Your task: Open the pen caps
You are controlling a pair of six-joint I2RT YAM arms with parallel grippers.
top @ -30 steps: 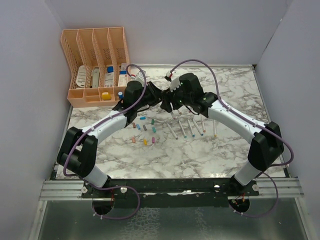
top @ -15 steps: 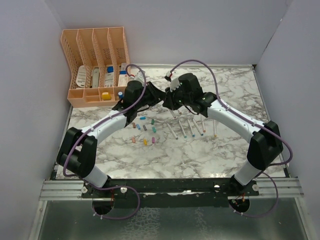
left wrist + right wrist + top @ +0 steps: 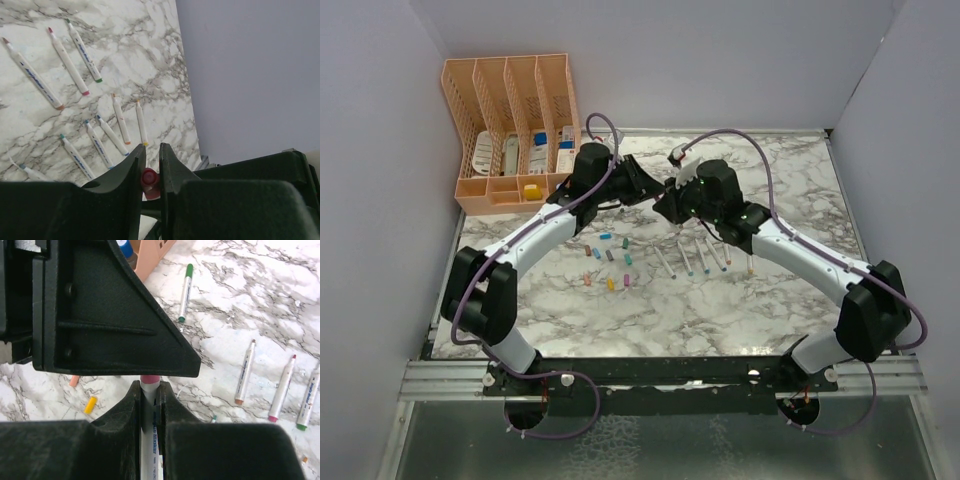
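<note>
My left gripper and right gripper meet tip to tip above the back middle of the table. In the left wrist view the left gripper is shut on a red pen cap. In the right wrist view the right gripper is shut on a white-grey pen, whose red capped end runs under the left gripper's finger. Several uncapped pens lie in a row below the grippers. Several loose coloured caps lie to their left.
A peach organiser stands at the back left corner. A green-tipped pen lies near it. A yellow cap and a peach-coloured cap lie on the marble in front and to the left of the right gripper. Grey walls close in the sides and back.
Both grippers have shifted to the right, the left one slightly back and the right one slightly to the front, staying joined at the pen. The left arm has stretched further across and the right wrist has pulled back to the right.
</note>
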